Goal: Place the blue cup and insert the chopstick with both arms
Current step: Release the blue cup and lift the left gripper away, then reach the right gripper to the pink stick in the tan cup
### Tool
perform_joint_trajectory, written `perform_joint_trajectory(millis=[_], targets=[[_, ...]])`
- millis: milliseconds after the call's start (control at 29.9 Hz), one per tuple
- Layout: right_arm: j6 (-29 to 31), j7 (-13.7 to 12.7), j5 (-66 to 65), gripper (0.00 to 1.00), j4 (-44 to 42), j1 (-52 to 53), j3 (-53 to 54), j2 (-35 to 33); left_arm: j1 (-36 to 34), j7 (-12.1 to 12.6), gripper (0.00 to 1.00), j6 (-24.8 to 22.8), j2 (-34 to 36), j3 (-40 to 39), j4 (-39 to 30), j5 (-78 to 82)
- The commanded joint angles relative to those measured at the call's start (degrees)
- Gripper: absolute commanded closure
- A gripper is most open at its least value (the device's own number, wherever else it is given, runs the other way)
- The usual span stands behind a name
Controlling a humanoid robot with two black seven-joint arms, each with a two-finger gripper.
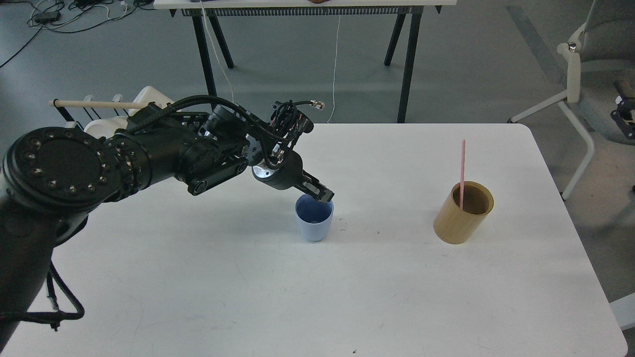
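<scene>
Black and bulky, the left arm (149, 153) comes in from the left edge and reaches out over the white bench (347, 297), passing in front of a pale wooden rod (94, 104) and white mugs (149, 96) at the far left corner. Its jaws, the left gripper (320, 194), sit right at the far rim of the blue cup (314, 217), tips at or just inside the lip. From this angle the two fingers merge into one dark shape, so I cannot tell whether they pinch the rim or stand apart. The cup is upright on the bench, a little left of centre, mouth open upward.

Well to the right stands a tan bamboo cylinder (463, 213), leaning slightly, with the pink chopstick (462, 168) standing in it, long axis nearly vertical, upper half clear of the rim. Of the right arm only the gripper tip is in view, at the right edge.

The stick lies far right of the left jaws and of the cup, so the right arm is probably the nearer one for lifting it straight up and carrying it leftward to the cup's mouth.
</scene>
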Motion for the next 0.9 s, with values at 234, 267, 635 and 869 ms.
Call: perform_joint_trajectory(millis=[234, 267, 635, 869], targets=[[-9.69, 0.0, -48.55, 0.02, 15.03, 2.88, -1.8, -4.61, 8.24, 0.0, 0.02, 0.01, 8.95, -31.76, -0.52, -22.99], [-13.02, 0.0, -52.25, 0.02, 16.52, 2.53, -2.59, -4.61, 10.0, 0.0, 0.02, 0.01, 9.57, -36.85, -0.61, -24.83], [-43.54, 0.0, -73.11, 0.02, 20.23, 3.23, -24.64, -3.82, 20.12, 0.0, 0.02, 0.01, 10.2, -62.65, -2.63, -26.43], [-45.93, 0.0, -75.4, 0.02, 17.34, 3.23, -28.87, 0.83, 21.09, 0.0, 0.01, 0.01, 10.28, -62.56, -2.63, -26.35]])
